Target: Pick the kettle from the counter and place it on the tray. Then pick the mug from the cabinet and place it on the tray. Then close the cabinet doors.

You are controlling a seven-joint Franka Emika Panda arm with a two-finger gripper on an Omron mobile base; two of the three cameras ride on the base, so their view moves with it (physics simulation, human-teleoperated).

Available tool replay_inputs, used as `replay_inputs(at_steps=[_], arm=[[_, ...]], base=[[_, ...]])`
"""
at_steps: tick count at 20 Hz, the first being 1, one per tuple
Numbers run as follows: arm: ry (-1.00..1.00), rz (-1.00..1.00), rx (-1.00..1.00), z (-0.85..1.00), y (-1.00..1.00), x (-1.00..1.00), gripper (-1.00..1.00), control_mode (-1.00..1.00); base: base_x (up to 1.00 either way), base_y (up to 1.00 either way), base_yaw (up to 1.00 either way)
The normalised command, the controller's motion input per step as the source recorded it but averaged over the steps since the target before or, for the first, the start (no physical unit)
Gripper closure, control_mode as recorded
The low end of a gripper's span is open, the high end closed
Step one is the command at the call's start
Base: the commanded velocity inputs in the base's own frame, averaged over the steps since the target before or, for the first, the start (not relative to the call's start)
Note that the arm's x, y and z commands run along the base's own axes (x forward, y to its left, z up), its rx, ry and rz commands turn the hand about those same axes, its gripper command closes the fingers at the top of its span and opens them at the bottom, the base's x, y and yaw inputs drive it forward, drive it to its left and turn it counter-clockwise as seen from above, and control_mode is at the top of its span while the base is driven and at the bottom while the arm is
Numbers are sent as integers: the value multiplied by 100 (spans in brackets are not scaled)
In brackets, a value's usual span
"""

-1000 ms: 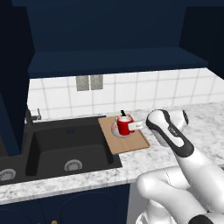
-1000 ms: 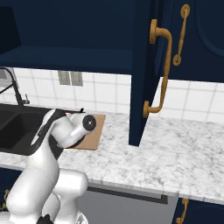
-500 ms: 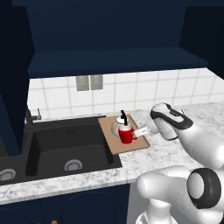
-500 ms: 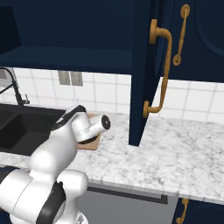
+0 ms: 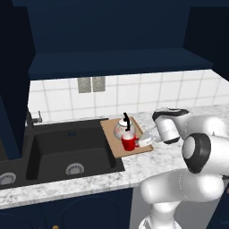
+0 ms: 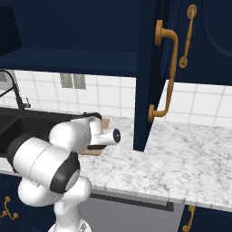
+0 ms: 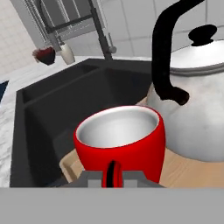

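Nearest you, the gripper (image 5: 144, 141) sits low at the tray's right edge, right at the mug (image 7: 120, 142). In the hand view the mug's side handle stands between the two finger tips, but you cannot tell whether they are clamped on it or parted around it.

The mug is on the tray (image 5: 112, 138), upright, at its near part. It is glossy red with a pale inside, a rigid, smooth cup that would probably slip in a loose grip and chip if knocked. It looks light. Its handle or rim is the sensible place to hold it.

Just behind the mug, close enough that you cannot tell whether they touch, stands the kettle (image 7: 197, 92), also on the tray. It is round, brushed white-silver, with a black knob on the lid and a black arched handle, which is the obvious place to lift it. Being bigger, it likely weighs more than the mug.

The tray is a thin, flat, light-brown wooden board lying on the speckled stone surface (image 6: 181, 154), beside the black sink (image 5: 62, 147).

Farther off, the navy cabinet door (image 6: 147, 72) with its curved brass handle (image 6: 165, 72) hangs open, so you likely have the doors left to close.
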Motion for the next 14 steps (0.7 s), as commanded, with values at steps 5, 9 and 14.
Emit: replay_inputs(at_steps=[5,9,14], arm=[[0,4,0,-36,-2,39,100,-100],[0,5,0,-27,-2,27,100,-100],[0,7,0,-28,-8,-2,100,-100]], base=[[0,0,0],[0,0,0],[0,0,0]])
